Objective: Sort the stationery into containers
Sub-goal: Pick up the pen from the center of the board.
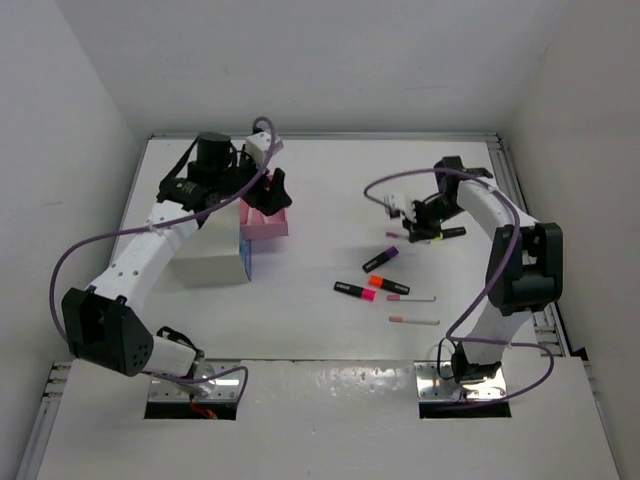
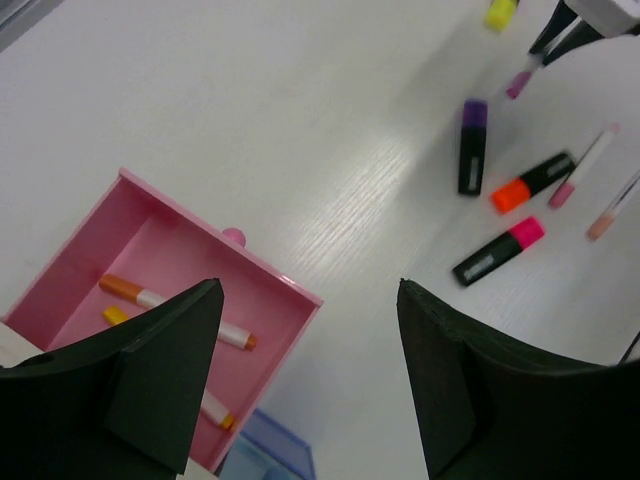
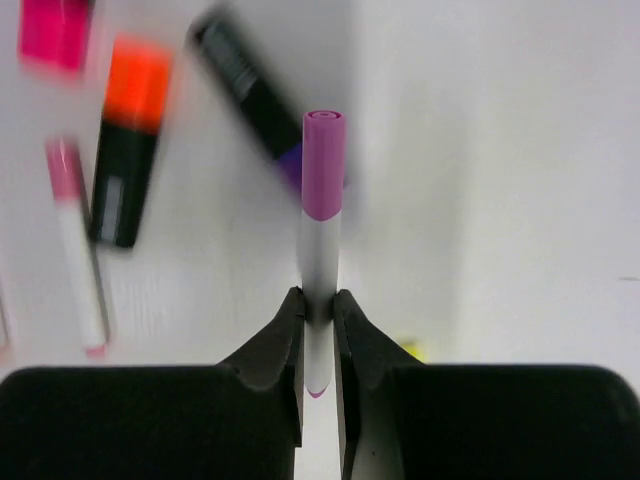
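In the right wrist view my right gripper (image 3: 319, 305) is shut on a thin white pen with a purple cap (image 3: 322, 200), held above the table. Blurred below it lie an orange-capped highlighter (image 3: 128, 150), a purple-capped one (image 3: 262, 110) and a pink-tipped pen (image 3: 78, 250). My left gripper (image 2: 308, 290) is open and empty, hovering at the front corner of the open pink drawer (image 2: 270, 275). That drawer holds orange-tipped pens (image 2: 170, 305). From above, the left gripper (image 1: 270, 195) is over the pink drawer (image 1: 268, 224) and the right gripper (image 1: 415, 215) is over on the right.
On the table between the arms are purple (image 1: 380, 258), orange (image 1: 388, 283), pink (image 1: 355, 291) and yellow (image 1: 450, 233) highlighters and two pens (image 1: 412, 298) (image 1: 414, 320). A light blue drawer (image 1: 246, 252) sticks out of the white cabinet (image 1: 210, 258) below the pink one.
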### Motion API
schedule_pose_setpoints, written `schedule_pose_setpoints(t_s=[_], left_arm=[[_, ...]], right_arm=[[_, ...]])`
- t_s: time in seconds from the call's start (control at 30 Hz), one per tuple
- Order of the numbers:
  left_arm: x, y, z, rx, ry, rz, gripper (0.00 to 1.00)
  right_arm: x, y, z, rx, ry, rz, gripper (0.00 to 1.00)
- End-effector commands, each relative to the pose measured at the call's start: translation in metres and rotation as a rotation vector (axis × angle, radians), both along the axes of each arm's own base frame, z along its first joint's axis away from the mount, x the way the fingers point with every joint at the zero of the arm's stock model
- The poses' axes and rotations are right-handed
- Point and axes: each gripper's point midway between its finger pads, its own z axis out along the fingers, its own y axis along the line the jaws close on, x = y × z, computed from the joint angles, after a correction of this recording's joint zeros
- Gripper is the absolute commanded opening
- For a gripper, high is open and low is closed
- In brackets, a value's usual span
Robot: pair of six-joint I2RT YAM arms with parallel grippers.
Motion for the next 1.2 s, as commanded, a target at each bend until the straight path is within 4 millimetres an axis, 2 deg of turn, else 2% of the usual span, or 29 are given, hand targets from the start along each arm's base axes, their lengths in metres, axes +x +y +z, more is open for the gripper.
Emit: schedule_pose_setpoints(t_s=[0.0, 0.03, 0.07, 0.1, 0.13, 0.17, 0.2, 0.23, 0.27, 0.3, 0.43, 0.57, 0.73, 0.9, 1.0, 1.03, 1.1, 1.13, 1.17], left_arm=[[0.006, 0.0, 0.051, -0.264, -0.055, 0.064, 0.76], [0.008, -0.003, 0.063, -0.309, -0.09, 0.051, 0.76], [0.004, -0.007, 0.066, -0.345, -0.077, 0.024, 0.76], [0.003, -0.01, 0.067, -0.393, -0.035, 0.03, 0.76], [0.002, -0.015, 0.067, -0.43, -0.018, 0.01, 0.75], [0.0, -0.019, 0.066, -0.492, 0.047, 0.022, 0.75], [0.0, -0.024, 0.068, -0.529, 0.056, 0.007, 0.75], [0.0, -0.029, 0.066, -0.565, 0.072, -0.014, 0.74], [0.001, -0.032, 0.066, -0.59, 0.092, -0.012, 0.74], [0.0, -0.035, 0.067, -0.625, 0.129, -0.008, 0.74], [0.009, -0.04, 0.076, -0.678, 0.149, -0.004, 0.72], [0.007, -0.053, 0.074, -0.682, 0.169, -0.028, 0.72], [0.001, -0.061, 0.067, -0.677, 0.19, -0.042, 0.72], [0.0, -0.064, 0.072, -0.692, 0.193, -0.062, 0.69], [-0.001, -0.066, 0.073, -0.697, 0.195, -0.073, 0.59], [-0.002, -0.066, 0.072, -0.697, 0.199, -0.075, 0.48], [-0.003, -0.064, 0.07, -0.695, 0.204, -0.08, 0.33], [-0.004, -0.063, 0.07, -0.694, 0.202, -0.082, 0.2], [-0.003, -0.06, 0.07, -0.692, 0.204, -0.075, 0.15]], right_arm=[[0.029, 0.061, 0.085, 0.378, 0.085, -0.309, 0.0], [0.026, 0.079, 0.107, 0.491, 0.199, -0.425, 0.0], [0.041, 0.093, 0.124, 0.573, 0.176, -0.446, 0.0], [0.044, 0.101, 0.134, 0.631, 0.202, -0.48, 0.0], [0.037, 0.116, 0.155, 0.716, 0.339, -0.588, 0.0], [0.048, 0.129, 0.164, 0.803, 0.305, -0.573, 0.0], [0.048, 0.137, 0.173, 0.855, 0.337, -0.596, 0.0], [0.042, 0.147, 0.188, 0.909, 0.442, -0.668, 0.0], [0.047, 0.16, 0.207, 0.989, 0.38, -0.603, 0.0], [0.042, 0.163, 0.203, 1.007, 0.416, -0.619, 0.0], [0.032, 0.188, 0.22, 1.091, 0.589, -0.67, 0.0], [0.024, 0.219, 0.235, 1.128, 0.633, -0.605, 0.0], [0.012, 0.244, 0.247, 1.126, 0.668, -0.546, 0.0], [0.004, 0.258, 0.243, 1.104, 0.688, -0.514, 0.0], [0.001, 0.266, 0.243, 1.096, 0.693, -0.496, 0.0], [0.001, 0.267, 0.243, 1.093, 0.693, -0.492, 0.0], [0.001, 0.269, 0.243, 1.087, 0.692, -0.49, 0.0], [0.002, 0.269, 0.243, 1.084, 0.691, -0.493, 0.0], [0.004, 0.268, 0.242, 1.083, 0.68, -0.497, 0.04]])
